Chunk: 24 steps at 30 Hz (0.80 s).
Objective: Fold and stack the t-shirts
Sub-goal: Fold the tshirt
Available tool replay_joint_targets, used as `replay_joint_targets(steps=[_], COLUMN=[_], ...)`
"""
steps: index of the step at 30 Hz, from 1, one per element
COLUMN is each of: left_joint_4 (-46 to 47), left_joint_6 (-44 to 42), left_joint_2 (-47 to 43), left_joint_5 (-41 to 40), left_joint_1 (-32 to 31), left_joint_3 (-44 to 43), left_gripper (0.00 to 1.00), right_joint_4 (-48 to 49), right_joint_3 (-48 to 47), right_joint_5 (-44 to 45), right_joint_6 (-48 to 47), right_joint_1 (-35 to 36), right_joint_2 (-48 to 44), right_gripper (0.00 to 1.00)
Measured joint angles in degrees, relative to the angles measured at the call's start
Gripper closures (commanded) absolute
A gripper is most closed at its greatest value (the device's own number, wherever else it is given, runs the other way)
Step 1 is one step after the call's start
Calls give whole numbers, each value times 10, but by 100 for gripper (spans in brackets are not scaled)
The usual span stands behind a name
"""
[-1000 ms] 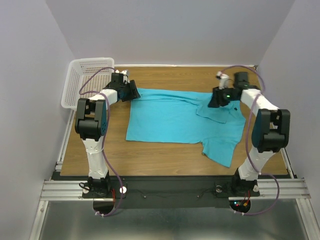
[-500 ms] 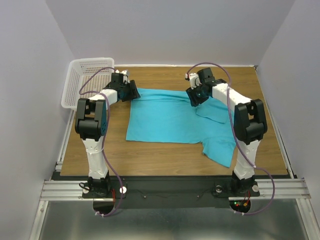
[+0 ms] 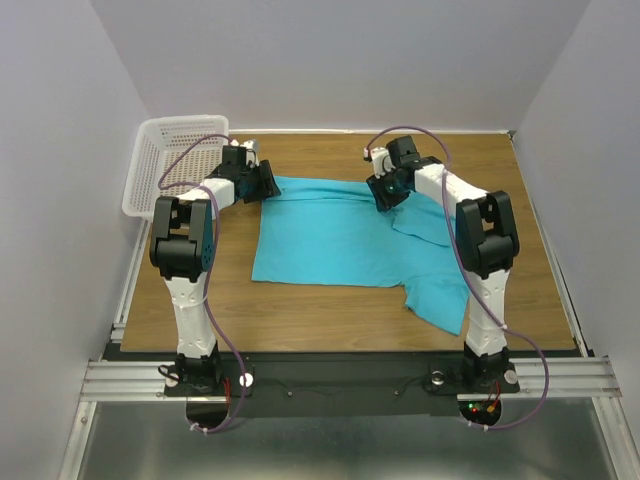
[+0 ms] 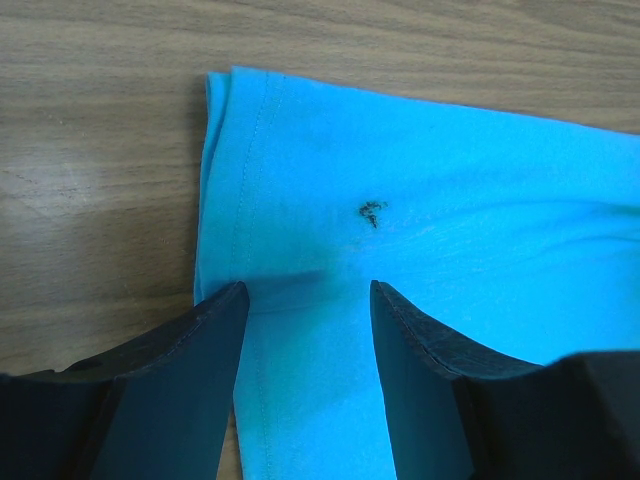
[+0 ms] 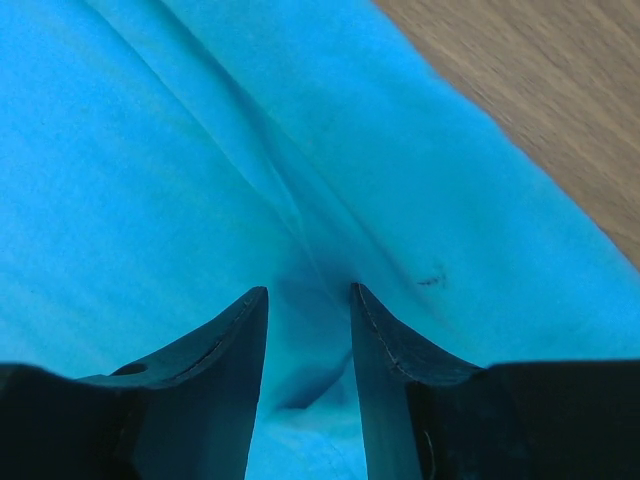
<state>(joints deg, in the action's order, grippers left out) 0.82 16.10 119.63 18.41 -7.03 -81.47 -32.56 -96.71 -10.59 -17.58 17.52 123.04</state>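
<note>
T-shirt (image 3: 340,240): spread on the surface (image 3: 330,300), centre to right.
Basket (image 3: 150,178): far-left corner, left of the t-shirt.
Left end effector (image 3: 268,183): at the t-shirt's far-left corner.
Right end effector (image 3: 383,195): on its far edge, right of centre.

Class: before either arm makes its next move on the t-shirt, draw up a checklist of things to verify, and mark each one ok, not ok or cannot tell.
1. Left end effector over the shirt corner: ok, its fingers straddle the hem.
2. Right end effector over cloth: ok, a crease lies between its fingers.
3. Jaws closed on cloth: not ok, both pairs stand apart.
4. Shirt flat: not ok, one sleeve is folded onto the body and creases show.
5. Basket clear of the shirt: ok, it stands apart at the far left.
6. Fingers pressing on the table: cannot tell.
</note>
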Motion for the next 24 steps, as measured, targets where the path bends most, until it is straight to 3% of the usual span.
replay_joint_targets(steps=[20, 24], left_joint_4=[0, 0], left_joint_6=[-2, -2], left_joint_2=[0, 0], left_joint_5=[0, 0], left_joint_1=[0, 0], left_joint_3=[0, 0], left_gripper=[36, 36], right_joint_4=[0, 0], right_joint_3=[-63, -68], right_joint_5=[-34, -34], right_joint_6=[-11, -17], right_joint_1=[17, 23], right_joint_2=[51, 59], right_gripper=[59, 64])
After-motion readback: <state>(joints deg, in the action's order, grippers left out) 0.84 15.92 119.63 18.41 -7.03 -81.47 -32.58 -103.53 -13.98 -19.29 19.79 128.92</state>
